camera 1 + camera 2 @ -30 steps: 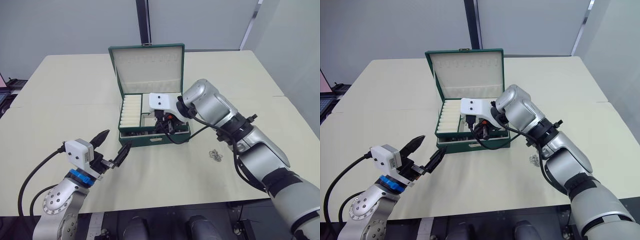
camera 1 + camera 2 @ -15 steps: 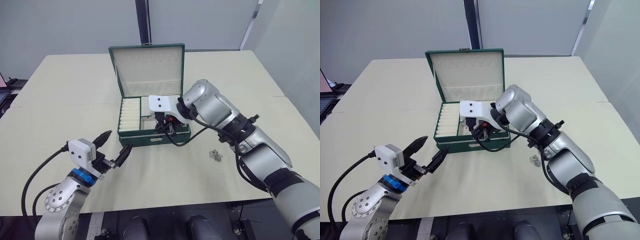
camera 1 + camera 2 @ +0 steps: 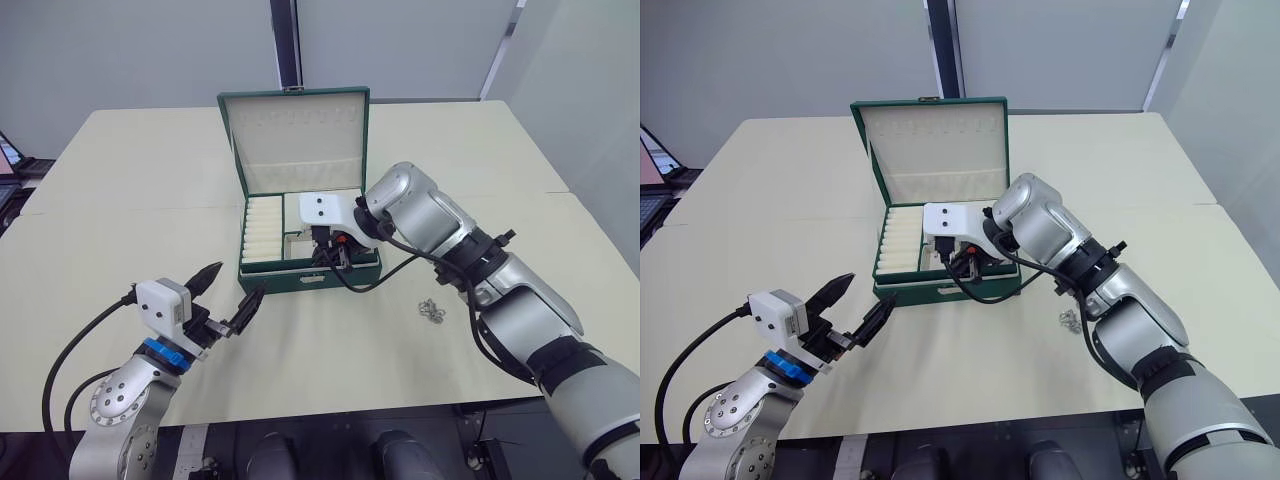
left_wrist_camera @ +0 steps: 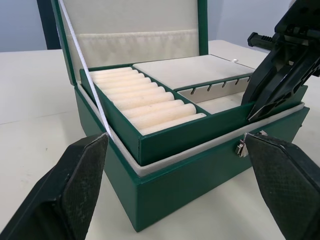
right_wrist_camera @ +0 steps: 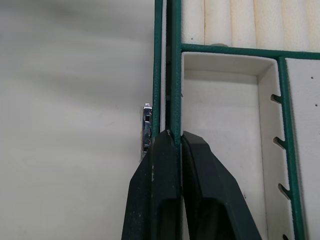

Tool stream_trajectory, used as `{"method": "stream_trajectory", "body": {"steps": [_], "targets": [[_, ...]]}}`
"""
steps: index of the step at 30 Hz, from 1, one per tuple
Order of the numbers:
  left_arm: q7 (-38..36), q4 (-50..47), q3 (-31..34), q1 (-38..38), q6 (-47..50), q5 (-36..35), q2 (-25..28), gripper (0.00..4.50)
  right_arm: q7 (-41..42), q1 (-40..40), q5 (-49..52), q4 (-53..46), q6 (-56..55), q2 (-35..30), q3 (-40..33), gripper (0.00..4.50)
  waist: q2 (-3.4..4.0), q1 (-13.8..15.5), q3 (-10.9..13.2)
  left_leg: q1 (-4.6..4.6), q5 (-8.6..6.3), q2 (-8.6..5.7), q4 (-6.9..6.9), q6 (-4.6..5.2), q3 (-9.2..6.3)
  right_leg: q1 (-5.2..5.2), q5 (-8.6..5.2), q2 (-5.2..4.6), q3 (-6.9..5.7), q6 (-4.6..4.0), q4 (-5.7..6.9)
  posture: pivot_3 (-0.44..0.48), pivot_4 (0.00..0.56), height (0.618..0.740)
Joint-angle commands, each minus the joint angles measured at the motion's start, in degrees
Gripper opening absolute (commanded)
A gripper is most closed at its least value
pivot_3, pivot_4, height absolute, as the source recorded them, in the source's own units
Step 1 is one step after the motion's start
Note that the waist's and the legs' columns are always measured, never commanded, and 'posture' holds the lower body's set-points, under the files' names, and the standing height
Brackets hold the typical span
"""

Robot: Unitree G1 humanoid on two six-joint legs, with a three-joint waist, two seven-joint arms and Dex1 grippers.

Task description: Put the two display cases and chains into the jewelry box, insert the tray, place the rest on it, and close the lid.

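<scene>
"Two black fingers of the right gripper (image 5: 172,145) are pinched together on the tray's (image 4: 165,132) front rim, right?"

"Yes. The tray sits in the jewelry box (image 3: 300,278), its front rim just inside the box's front wall, above the clasp (image 4: 243,145). Its long side runs the same way as the box front."

"Which arm is nearer?"

"The right one. It bends across from the right and its gripper points down at the rim. The left gripper (image 3: 228,298) waits wide open, in front of the box, apart from it."

"And the lid (image 3: 295,135)?"

"Standing up, open. One chain (image 3: 432,311) lies on the table (image 3: 120,190), right of the box."
</scene>
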Motion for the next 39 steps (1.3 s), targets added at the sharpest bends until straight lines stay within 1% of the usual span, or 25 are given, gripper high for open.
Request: {"method": "stream_trajectory", "body": {"steps": [1, 7, 15, 17, 18, 20, 23, 26, 28, 30, 31, 34, 35, 39], "targets": [[-0.17, -1.65, 0.31, -0.12, -0.54, -0.21, 0.53, 4.50, 0.16, -0.37, 0.32, -3.79, 0.64, -0.37, -0.97, 0.01, 0.00, 0.00, 0.00, 0.00, 0.00, 0.00, 0.00, 0.00, 0.00, 0.00, 0.00, 0.00, 0.00, 0.00, 0.00, 0.000, 0.150, 0.740], [-0.23, -1.37, 0.30, -0.70, -0.48, -0.11, 0.77, 4.50, -1.78, -0.12, -0.15, -2.25, -0.55, 0.21, -1.17, 0.01, 0.00, 0.00, 0.00, 0.00, 0.00, 0.00, 0.00, 0.00, 0.00, 0.00, 0.00, 0.00, 0.00, 0.00, 0.00, 0.000, 0.150, 0.740], [-0.36, -1.30, 0.40, -0.76, -0.48, -0.16, 1.00, 4.50, -1.44, -0.15, -0.14, -1.36, -1.67, 0.27, -0.85, 0.01, 0.00, -0.01, 0.00, 0.00, 0.00, 0.00, 0.00, 0.00, 0.00, 0.00, 0.00, 0.00, 0.00, 0.00, 0.00, 0.000, 0.150, 0.740], [-0.37, -1.12, 0.45, -0.85, -0.46, -0.14, 1.03, 4.50, -1.19, -0.24, 0.01, -1.22, -1.72, 0.30, -0.92, 0.61, 0.00, -0.01, 0.00, 0.00, 0.00, 0.00, 0.00, 0.00, 0.00, 0.00, 0.00, 0.00, 0.00, 0.00, 0.00, 0.000, 0.150, 0.740], [-0.34, -1.05, 0.42, -0.94, -0.43, -0.13, 1.02, 4.50, -1.00, -0.31, 0.22, -1.25, -1.59, 0.28, -1.10, 0.77, 0.00, -0.01, 0.00, 0.00, 0.00, 0.00, 0.00, 0.00, 0.00, 0.00, 0.00, 0.00, 0.00, 0.00, 0.00, 0.000, 0.150, 0.740], [-0.31, -0.98, 0.37, -1.10, -0.34, -0.16, 1.02, 4.50, -0.49, -0.46, 0.74, -1.46, -1.06, 0.17, -1.48, 1.24, 0.00, -0.01, 0.00, 0.00, 0.00, 0.00, 0.00, 0.00, 0.00, 0.00, 0.00, 0.00, 0.00, 0.00, 0.00, 0.000, 0.150, 0.740], [-0.39, -0.92, 0.44, -1.12, -0.31, -0.21, 1.09, 4.50, -0.09, -0.75, 1.75, -2.35, -0.14, -0.15, -2.51, 2.07, 0.00, -0.01, 0.00, 0.00, 0.00, 0.00, 0.00, 0.00, 0.00, 0.00, 0.00, 0.00, 0.00, 0.00, 0.00, 0.000, 0.150, 0.740], [-0.42, -1.40, 0.35, -1.01, 0.15, -0.35, 1.33, 4.50, -0.57, 0.02, 6.74, -6.61, 5.52, -1.21, -8.99, 2.85, -0.01, 0.03, 0.01, -0.02, 0.00, 0.00, 0.00, 0.00, 0.00, 0.00, 0.00, 0.00, 0.00, 0.00, 0.00, 0.000, 0.150, 0.740], [-0.61, -1.89, 0.56, -0.75, 0.41, -0.67, 1.66, 4.50, -3.15, 2.99, 8.99, -8.86, 6.47, -2.64, -13.54, 3.38, -0.08, 0.10, -0.04, -0.03, 0.00, 0.00, -0.01, 0.00, -0.01, 0.00, 0.00, 0.00, -0.01, 0.00, -0.01, 0.000, 0.150, 0.740], [-0.76, -2.15, 0.96, -0.62, 0.64, -1.08, 1.99, 4.50, -6.79, 6.21, 10.08, -9.34, 3.07, -3.26, -17.56, 3.38, -0.21, 0.24, -0.11, -0.02, 0.00, 0.00, -0.02, 0.00, -0.05, 0.06, 0.00, 0.00, -0.04, 0.00, -0.06, 0.000, 0.150, 0.740], [-0.91, -2.22, 1.02, -0.55, 0.79, -1.23, 2.17, 4.50, -8.93, 7.66, 10.78, -8.90, 1.03, -3.20, -19.98, 3.27, -0.25, 0.28, -0.14, -0.02, 0.00, 0.00, -0.02, 0.00, -0.06, 0.07, 0.00, -0.01, -0.06, 0.00, -0.09, 0.000, 0.150, 0.740], [-1.96, -2.35, 1.17, -0.63, 1.71, -1.95, 3.24, 4.50, -15.42, 13.23, 12.99, -6.28, -7.39, -2.90, -27.38, 2.45, -0.27, 0.21, -0.13, -0.02, 0.00, -0.02, 0.00, 0.00, -0.04, 0.11, 0.00, -0.02, -0.04, 0.00, -0.09, 0.000, 0.150, 0.740], [-2.17, -2.26, 1.34, -0.76, 1.93, -2.23, 3.62, 4.50, -16.26, 14.95, 14.34, -5.93, -9.44, -2.30, -29.07, 2.20, -0.25, 0.19, -0.12, -0.01, 0.00, -0.02, -0.01, 0.00, -0.07, 0.15, 0.00, -0.01, -0.06, 0.00, -0.10, 0.000, 0.150, 0.740], [-2.87, -1.40, 1.69, -1.75, 2.61, -2.88, 4.70, 4.50, -19.82, 18.50, 15.88, -4.74, -14.69, 0.78, -30.96, 1.20, -0.23, -0.42, -0.10, -0.01, 0.00, -0.01, -0.06, -0.01, -0.03, 0.08, 0.00, 0.01, 0.01, 0.00, -0.13, 0.000, 0.150, 0.740]]}}
